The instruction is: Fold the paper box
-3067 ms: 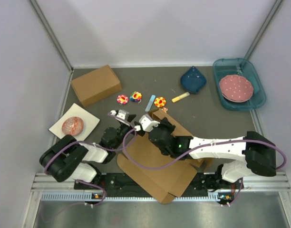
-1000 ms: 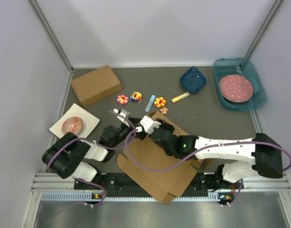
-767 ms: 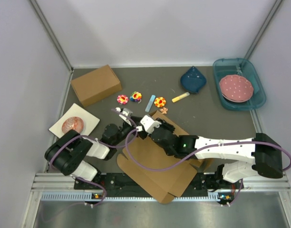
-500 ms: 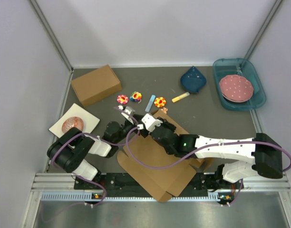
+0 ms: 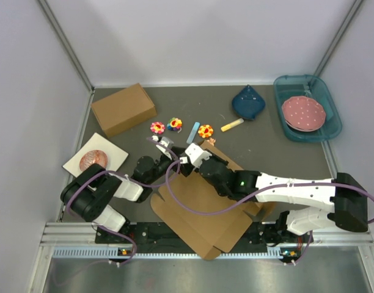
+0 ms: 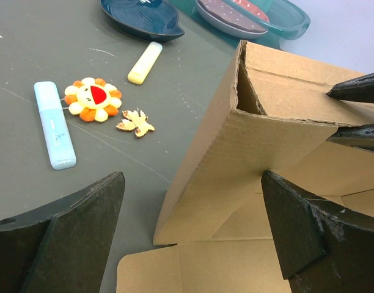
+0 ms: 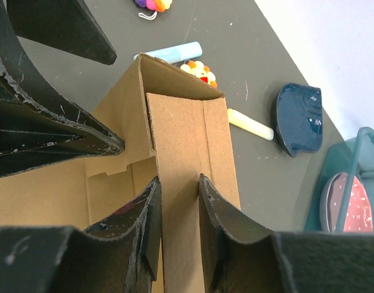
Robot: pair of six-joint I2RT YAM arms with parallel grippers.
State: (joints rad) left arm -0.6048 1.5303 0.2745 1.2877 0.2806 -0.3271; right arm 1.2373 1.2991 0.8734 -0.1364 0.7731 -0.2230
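Clamping the paper box (image 7: 186,131) by its corrugated wall, right tool (image 7: 178,183); left tool (image 6: 192,179) released

I see the paper box (image 6: 248,152) as matt brown corrugated cardboard, fluted and ragged along its cut edges. The table (image 6: 28,43) is matt dark grey, finely scratched. My left gripper (image 6: 193,177) has matt black plastic fingers (image 6: 65,244), scuffed pale. At 2 o'clock on the table, the tray (image 5: 288,85) is smooth, glossy, translucent teal plastic.
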